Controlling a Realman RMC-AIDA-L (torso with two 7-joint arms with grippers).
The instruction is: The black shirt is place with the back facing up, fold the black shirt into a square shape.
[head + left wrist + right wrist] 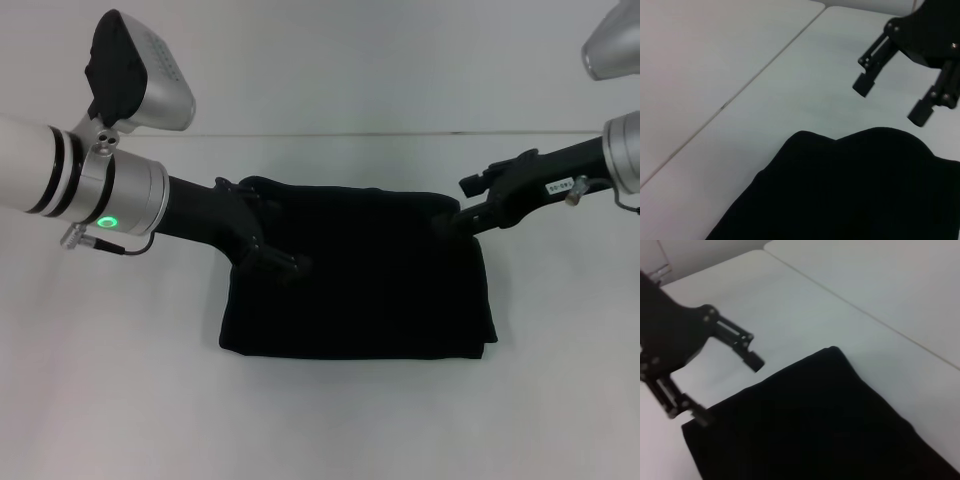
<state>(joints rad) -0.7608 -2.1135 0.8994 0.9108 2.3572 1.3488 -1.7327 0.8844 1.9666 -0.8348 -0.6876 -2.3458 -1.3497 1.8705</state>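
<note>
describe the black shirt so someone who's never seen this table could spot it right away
On the white table, between the two arms, lies the black shirt, folded into a compact rectangle. It is soft, plain fabric, far wider than the left end effector and right end effector at its far corners.

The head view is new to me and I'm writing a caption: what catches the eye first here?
A large black soft-fabric shirt, folded into a compact rectangle, lies mid-table on the white tabletop. The left gripper sits over its left edge and the right gripper at its far right corner; the wrist views show both with fingers apart. A green light glows on the left arm's wrist.
</note>
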